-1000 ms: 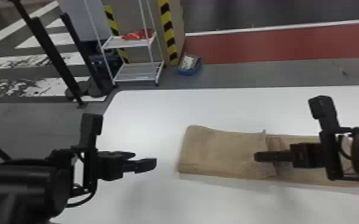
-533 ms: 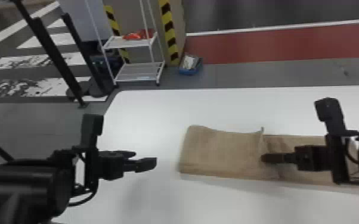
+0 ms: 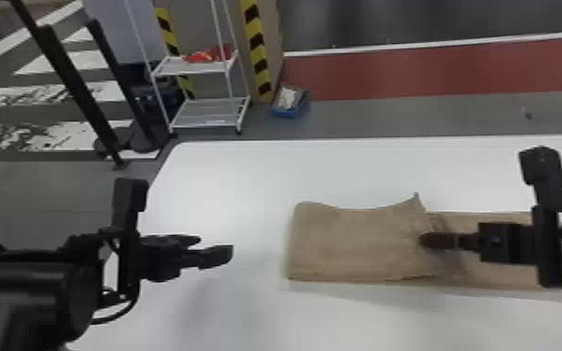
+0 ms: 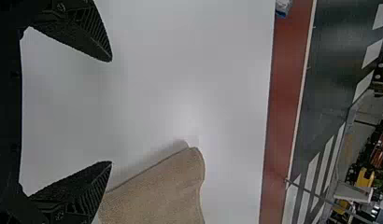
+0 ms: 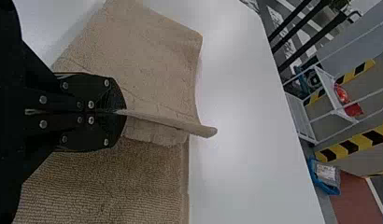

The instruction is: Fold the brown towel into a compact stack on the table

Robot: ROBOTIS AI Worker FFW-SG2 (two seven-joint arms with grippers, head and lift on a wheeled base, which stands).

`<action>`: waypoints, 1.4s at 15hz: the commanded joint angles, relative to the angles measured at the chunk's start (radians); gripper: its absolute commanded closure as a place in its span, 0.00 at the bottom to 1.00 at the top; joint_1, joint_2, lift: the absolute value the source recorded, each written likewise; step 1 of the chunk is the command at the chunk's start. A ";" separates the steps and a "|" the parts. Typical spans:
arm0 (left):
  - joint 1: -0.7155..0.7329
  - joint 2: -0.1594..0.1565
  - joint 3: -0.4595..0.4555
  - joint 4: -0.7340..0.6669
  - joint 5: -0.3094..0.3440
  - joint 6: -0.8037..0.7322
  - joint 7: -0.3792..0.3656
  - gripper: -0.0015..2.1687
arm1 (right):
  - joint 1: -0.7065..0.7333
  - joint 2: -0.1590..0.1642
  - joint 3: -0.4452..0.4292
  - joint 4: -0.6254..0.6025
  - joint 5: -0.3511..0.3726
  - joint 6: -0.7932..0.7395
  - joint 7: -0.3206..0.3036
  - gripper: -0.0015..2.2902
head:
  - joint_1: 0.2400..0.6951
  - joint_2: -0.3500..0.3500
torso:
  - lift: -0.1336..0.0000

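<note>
2 grippers in view, 1 towel, 1 table. The L gripper, black w/ 2 flat fingers, hangs over the table's L part, well apart from the towel; L wrist view has its 2 fingers spread wide, nothing btwn them. The R gripper, black w/ 2 flat fingers, is pressed together on 1 raised edge of the soft brown terry-cloth towel; R wrist view shows that thin edge coming out from btwn the fingertips. Towel lies on the smooth white straight-edged table, R of the L gripper, in a long band: its L part is folded over, w/ the upper layer's loose edge pinched & 1 corner peaking up on the far side; lower layer runs on R, under the R gripper. Past the table's far edge, on the floor: 1 white metal rack w/ 2 flat shelves, 1 bright-red soft-looking bundle on its upper shelf; 1 small blue open bin w/ whitish stuff in it, just R of the rack; 2 long slim black posts L of the rack; 2 yellow-&-black striped bands, 1 behind the rack, 1 near its R side.
</note>
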 commanded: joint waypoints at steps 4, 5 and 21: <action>0.000 0.002 -0.001 0.002 0.000 0.000 -0.003 0.05 | 0.009 0.001 0.002 -0.004 0.068 0.032 0.001 0.14 | 1.00 0.79 | 0.07; 0.000 0.002 -0.001 0.002 0.000 0.000 -0.003 0.05 | 0.009 0.001 0.002 -0.004 0.070 0.035 0.001 0.13 | 1.00 0.78 | 0.07; -0.014 0.012 -0.010 0.049 -0.001 -0.025 -0.003 0.05 | -0.060 0.001 0.069 0.088 0.082 0.026 0.004 0.35 | 1.00 0.81 | 0.07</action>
